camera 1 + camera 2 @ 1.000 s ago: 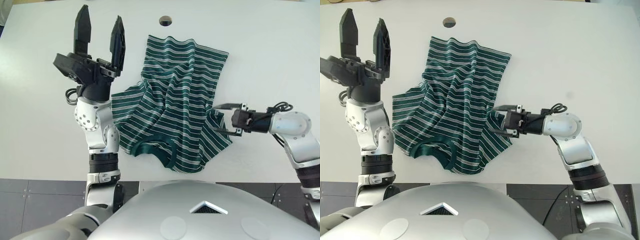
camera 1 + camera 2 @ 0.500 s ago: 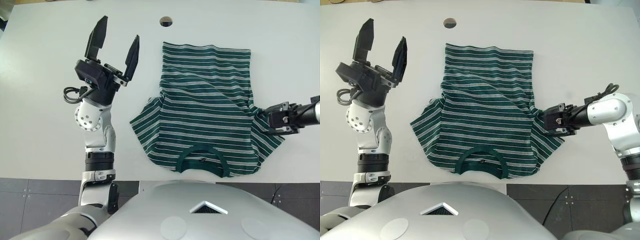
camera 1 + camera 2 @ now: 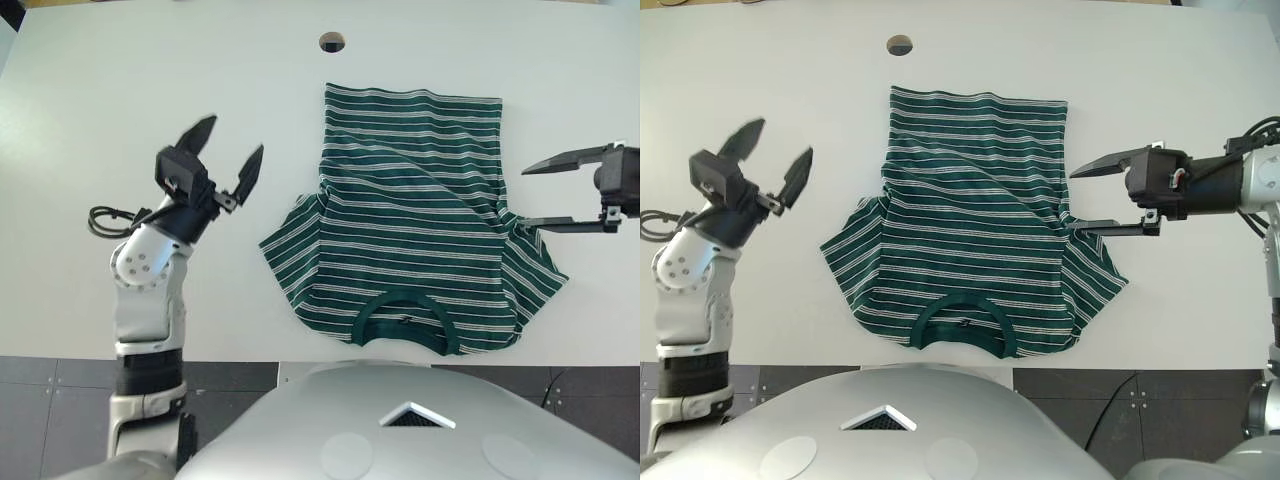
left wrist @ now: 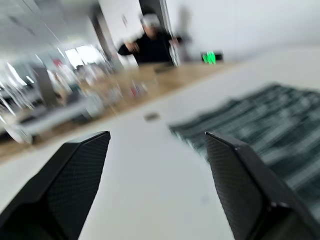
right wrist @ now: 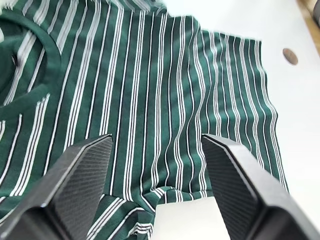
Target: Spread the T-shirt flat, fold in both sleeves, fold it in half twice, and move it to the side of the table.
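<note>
Right fingers (image 3: 1110, 163) still apart beside T-shirt (image 3: 975, 250)

Frame left: left gripper (image 3: 783, 137) fingertips smeared, outline soft. Left wrist view: T-shirt (image 4: 260, 120) stripes blurred, tabletop hole (image 4: 151, 116) a vague blot, room behind indistinct. Frame right: right gripper (image 3: 523, 197) body cut by edge. Right wrist view: collar (image 5: 56, 50) runs off frame. Lower right: bunched sleeve (image 3: 535, 275), under-layers hidden. Collar mark (image 3: 405, 320) too small to tell.

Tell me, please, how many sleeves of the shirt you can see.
2. One sleeve spreads out on the robot's left side of the shirt; the other sleeve lies bunched on the right side, near the right gripper.
</note>
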You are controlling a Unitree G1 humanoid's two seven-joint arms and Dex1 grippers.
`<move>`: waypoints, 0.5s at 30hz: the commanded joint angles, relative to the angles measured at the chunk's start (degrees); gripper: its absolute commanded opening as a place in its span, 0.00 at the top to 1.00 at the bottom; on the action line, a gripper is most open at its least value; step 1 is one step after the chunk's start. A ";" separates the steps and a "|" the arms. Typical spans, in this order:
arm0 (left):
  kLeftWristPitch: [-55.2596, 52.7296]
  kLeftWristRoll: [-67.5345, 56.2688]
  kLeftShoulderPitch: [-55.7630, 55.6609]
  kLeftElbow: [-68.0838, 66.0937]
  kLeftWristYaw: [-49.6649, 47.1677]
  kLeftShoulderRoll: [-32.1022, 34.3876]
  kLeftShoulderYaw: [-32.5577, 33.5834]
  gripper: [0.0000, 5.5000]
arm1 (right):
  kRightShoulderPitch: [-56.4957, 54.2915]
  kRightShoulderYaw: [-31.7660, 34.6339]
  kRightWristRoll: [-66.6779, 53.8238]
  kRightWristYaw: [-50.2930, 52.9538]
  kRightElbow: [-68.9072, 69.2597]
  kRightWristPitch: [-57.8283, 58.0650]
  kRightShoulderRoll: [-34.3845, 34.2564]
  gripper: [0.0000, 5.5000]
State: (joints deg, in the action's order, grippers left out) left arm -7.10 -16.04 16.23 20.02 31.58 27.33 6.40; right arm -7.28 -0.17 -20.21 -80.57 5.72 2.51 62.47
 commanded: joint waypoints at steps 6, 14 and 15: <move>-48.27 -18.52 -2.99 15.84 -8.10 4.94 6.22 0.37 | 5.86 1.86 -1.24 0.72 1.93 -1.75 -2.55 0.40; -59.68 -19.89 -1.26 11.18 -10.09 7.50 9.50 0.37 | 6.88 0.14 0.21 2.99 4.73 -1.33 -4.79 0.40; -59.09 -18.96 -0.39 10.07 -9.74 8.19 8.82 0.37 | 6.87 0.10 0.15 3.21 5.29 -0.95 -4.92 0.40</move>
State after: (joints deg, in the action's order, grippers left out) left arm -66.38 -36.77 14.41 31.86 21.55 33.79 15.87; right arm -0.44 0.32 -20.39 -78.07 9.59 0.94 58.03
